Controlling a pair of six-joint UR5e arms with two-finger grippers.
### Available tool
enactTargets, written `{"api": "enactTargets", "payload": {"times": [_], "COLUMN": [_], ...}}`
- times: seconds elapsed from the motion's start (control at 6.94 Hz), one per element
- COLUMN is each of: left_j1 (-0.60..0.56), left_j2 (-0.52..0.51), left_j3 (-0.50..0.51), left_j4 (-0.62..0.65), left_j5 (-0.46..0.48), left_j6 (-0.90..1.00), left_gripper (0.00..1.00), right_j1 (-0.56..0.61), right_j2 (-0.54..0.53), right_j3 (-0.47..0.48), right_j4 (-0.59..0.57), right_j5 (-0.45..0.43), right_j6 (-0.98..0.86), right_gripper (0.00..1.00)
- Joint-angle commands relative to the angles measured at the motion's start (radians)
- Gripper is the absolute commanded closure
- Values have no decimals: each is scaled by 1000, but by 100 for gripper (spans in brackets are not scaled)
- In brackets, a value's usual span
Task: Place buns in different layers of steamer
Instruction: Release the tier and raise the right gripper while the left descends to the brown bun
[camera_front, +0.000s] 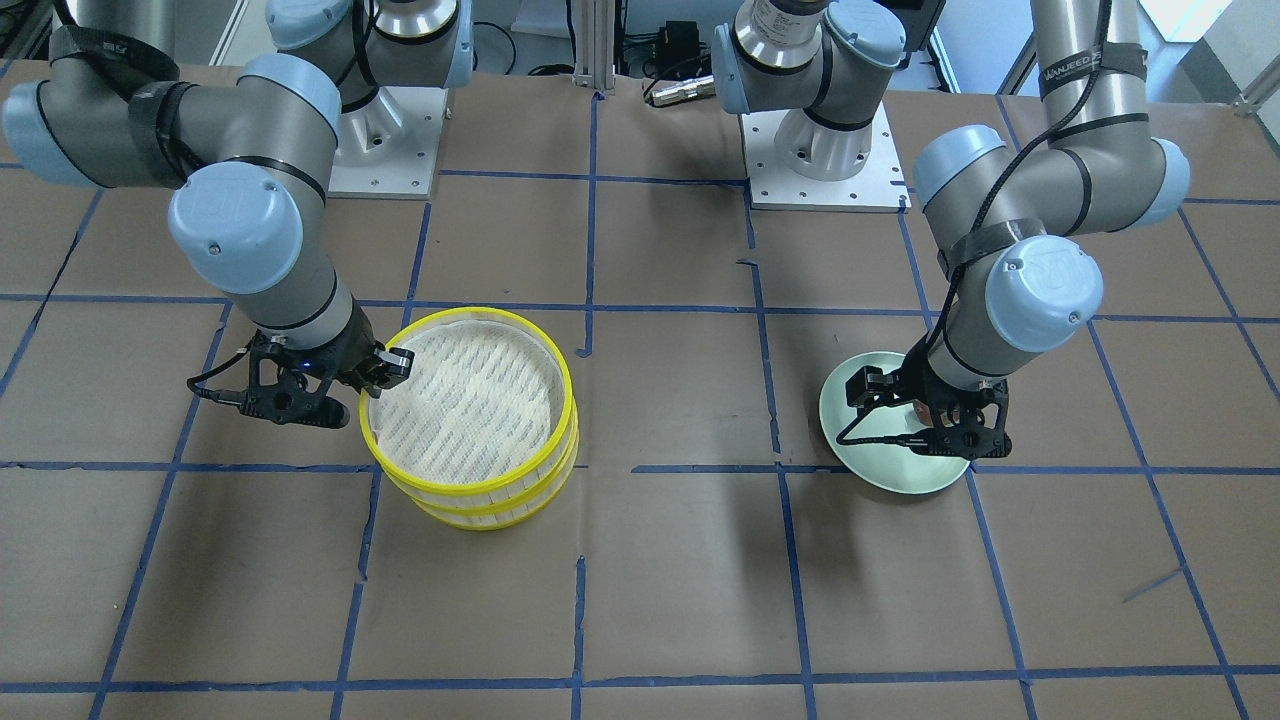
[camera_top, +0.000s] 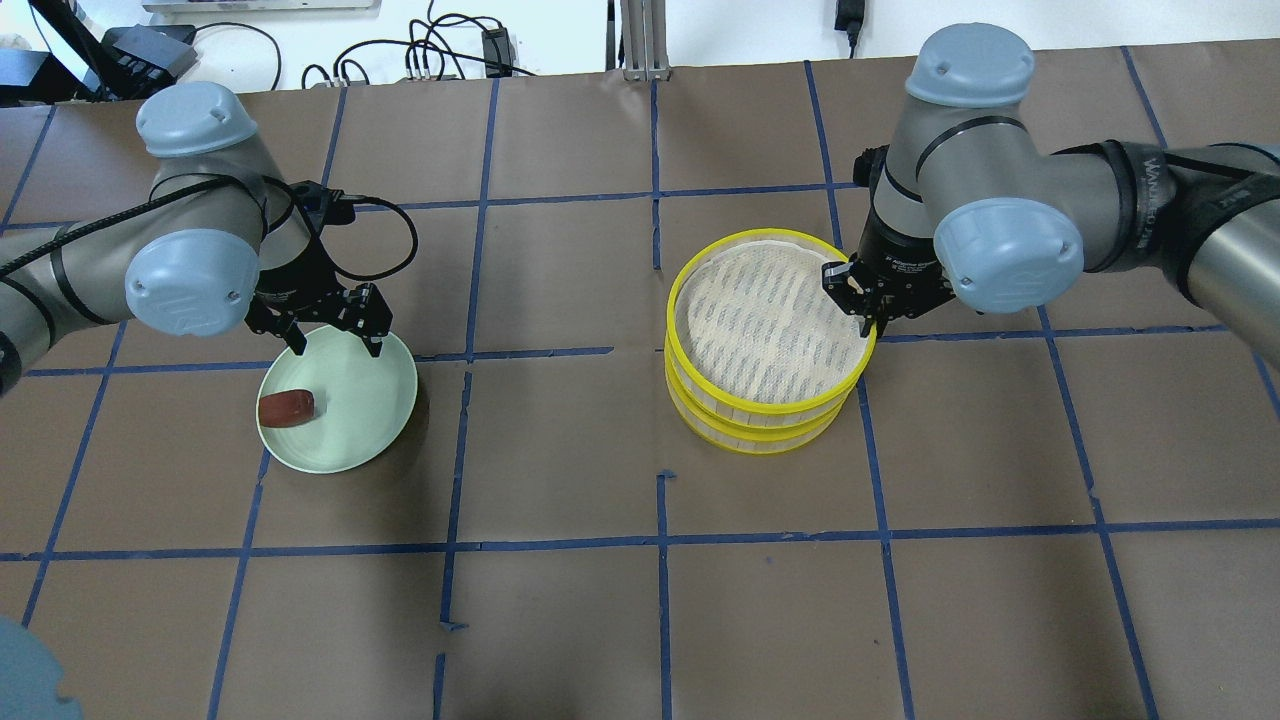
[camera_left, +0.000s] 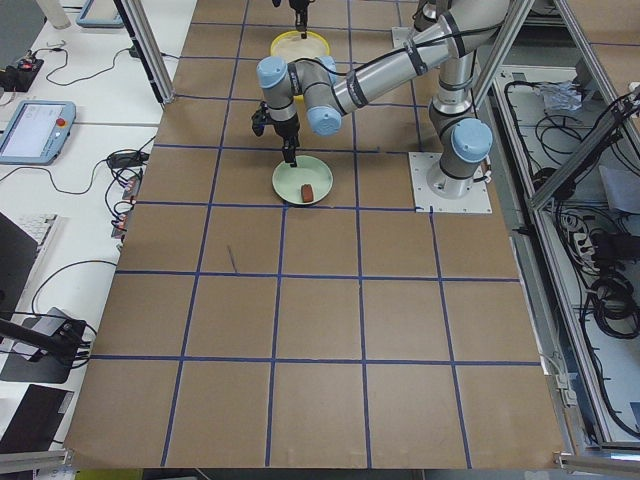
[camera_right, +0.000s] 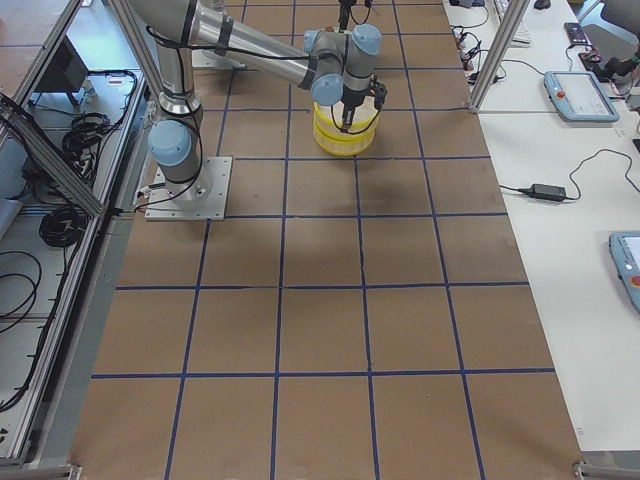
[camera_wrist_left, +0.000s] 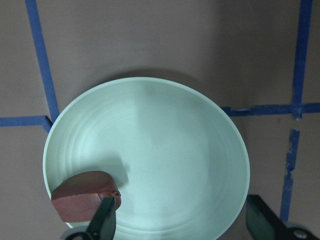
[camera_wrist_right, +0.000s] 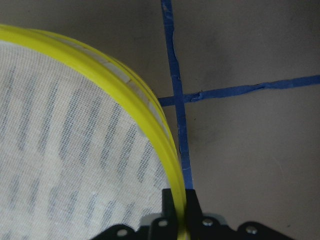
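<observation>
The yellow-rimmed two-tier steamer (camera_top: 770, 408) stands stacked, and its top mesh liner is bare. My right gripper (camera_top: 868, 325) is shut on the top tier's yellow rim (camera_wrist_right: 150, 115), one finger inside and one outside; it also shows in the front-facing view (camera_front: 378, 382). The dark reddish-brown bun (camera_top: 287, 408) lies near the edge of the pale green plate (camera_top: 365, 400). My left gripper (camera_top: 338, 345) hangs open and empty over the plate's far side, its fingertips (camera_wrist_left: 102, 220) well above the bun (camera_wrist_left: 82, 202). The white bun is hidden.
The table is covered in brown paper with a blue tape grid (camera_top: 660, 540). The two arm bases (camera_front: 820, 150) stand at the robot's edge of the table. Cables and devices (camera_top: 430, 50) lie beyond the far edge.
</observation>
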Motion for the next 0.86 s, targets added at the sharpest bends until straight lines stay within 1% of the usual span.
{"api": "enactTargets", "payload": {"times": [0.0, 0.58, 0.72], "left_j1": [0, 2, 2], "left_j2": [-2, -2, -3], "left_j3": [-1, -3, -3], "left_j4": [0, 0, 0], "left_j5": [0, 0, 0], "left_j6": [1, 2, 2], "left_gripper": [8, 8, 8], "right_j1": [0, 1, 1], "right_j2": [3, 13, 13], "right_j3": [1, 6, 6], "right_j4": [-1, -2, -2], "right_j5": [0, 2, 12], "right_j6": [0, 0, 0], "right_gripper": [92, 88, 47]}}
